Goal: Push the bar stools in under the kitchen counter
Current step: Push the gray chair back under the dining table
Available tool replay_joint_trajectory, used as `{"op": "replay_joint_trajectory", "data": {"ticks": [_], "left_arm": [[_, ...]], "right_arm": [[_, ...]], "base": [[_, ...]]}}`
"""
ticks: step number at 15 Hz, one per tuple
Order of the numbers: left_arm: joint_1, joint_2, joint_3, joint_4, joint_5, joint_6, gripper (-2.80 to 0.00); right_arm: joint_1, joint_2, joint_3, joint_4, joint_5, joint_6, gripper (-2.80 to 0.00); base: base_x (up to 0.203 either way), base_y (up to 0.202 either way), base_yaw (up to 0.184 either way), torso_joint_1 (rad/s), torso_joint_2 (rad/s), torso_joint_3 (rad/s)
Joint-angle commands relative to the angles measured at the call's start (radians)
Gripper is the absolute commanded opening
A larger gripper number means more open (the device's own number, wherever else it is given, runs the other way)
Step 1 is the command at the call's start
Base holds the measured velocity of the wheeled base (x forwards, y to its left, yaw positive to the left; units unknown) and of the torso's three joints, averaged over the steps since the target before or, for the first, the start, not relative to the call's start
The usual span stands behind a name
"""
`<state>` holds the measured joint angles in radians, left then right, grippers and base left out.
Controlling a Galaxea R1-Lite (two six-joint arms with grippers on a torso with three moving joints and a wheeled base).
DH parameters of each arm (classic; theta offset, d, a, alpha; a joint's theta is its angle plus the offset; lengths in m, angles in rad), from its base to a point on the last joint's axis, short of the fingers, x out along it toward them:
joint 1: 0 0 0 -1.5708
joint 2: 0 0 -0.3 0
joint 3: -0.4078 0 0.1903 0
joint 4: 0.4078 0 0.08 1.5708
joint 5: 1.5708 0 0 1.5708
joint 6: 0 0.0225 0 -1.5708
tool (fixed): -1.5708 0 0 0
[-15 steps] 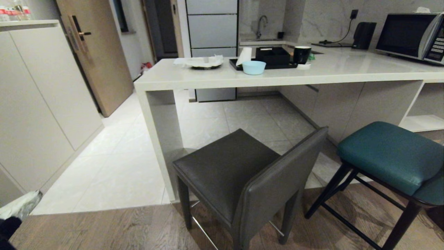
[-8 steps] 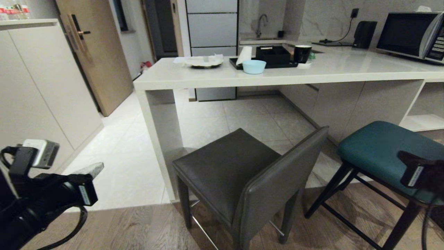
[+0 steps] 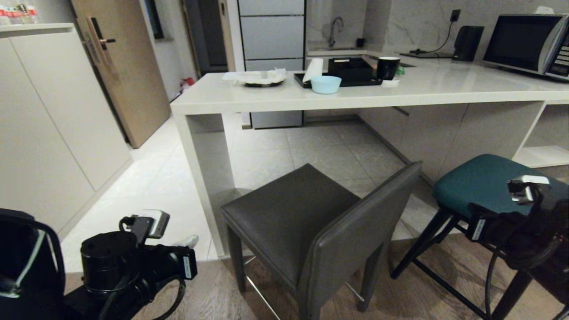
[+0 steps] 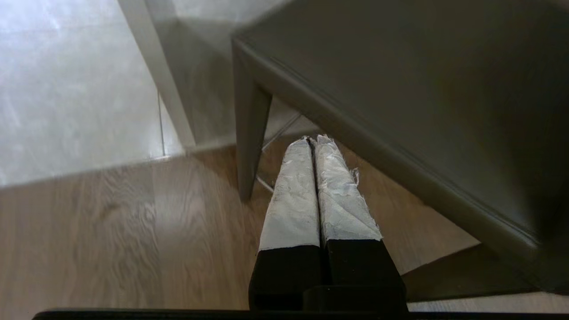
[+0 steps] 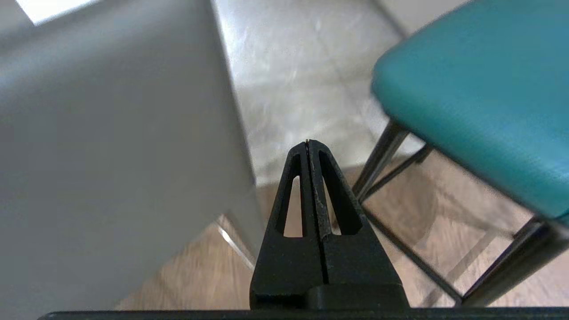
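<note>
At far left, left gripper [image 4: 313,141]: white-wrapped fingers pressed together, empty, low beside the boxy dark grey leather stool [image 3: 306,222].
Grey stool risk: it stands angled and clear of the glossy off-white stone-look counter [image 3: 400,91]; an off-centre shove could swing it into the white panel leg [image 3: 204,178].
Right gripper [image 5: 307,143]: black fingers closed, empty, between the 2 stools.
Rounded teal stool [image 3: 489,186]: also outside the counter; thin black legs may tip.
Floor: the wood-to-tile seam could catch legs.
</note>
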<state>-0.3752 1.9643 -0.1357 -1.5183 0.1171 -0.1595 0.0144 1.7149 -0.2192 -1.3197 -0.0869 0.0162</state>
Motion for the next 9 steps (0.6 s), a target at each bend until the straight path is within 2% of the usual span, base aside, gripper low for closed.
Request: {"op": "replay_joint_trajectory", "data": {"ticks": [1, 6, 9], "left_arm": [[-0.049, 0.102, -0.045, -0.011, 0.009, -0.005, -2.80], [-0.075, 0.285, -0.217, -0.012, 0.011, -0.009, -2.80], [-0.087, 0.367, -0.272, -0.012, 0.008, -0.011, -2.80]], "right_arm": [[0.004, 0.056, 0.000, -0.012, 0.002, 0.001, -2.80], [0.052, 0.046, 0.008, -0.012, -0.008, -0.002, -2.80], [0.079, 0.046, 0.029, -0.021, -0.017, 0.001, -2.80]], "base": [[0.000, 0.000, 0.000, 0.000, 0.00, 0.000], [0.000, 0.000, 0.000, 0.000, 0.00, 0.000], [0.000, 0.000, 0.000, 0.000, 0.00, 0.000]]}}
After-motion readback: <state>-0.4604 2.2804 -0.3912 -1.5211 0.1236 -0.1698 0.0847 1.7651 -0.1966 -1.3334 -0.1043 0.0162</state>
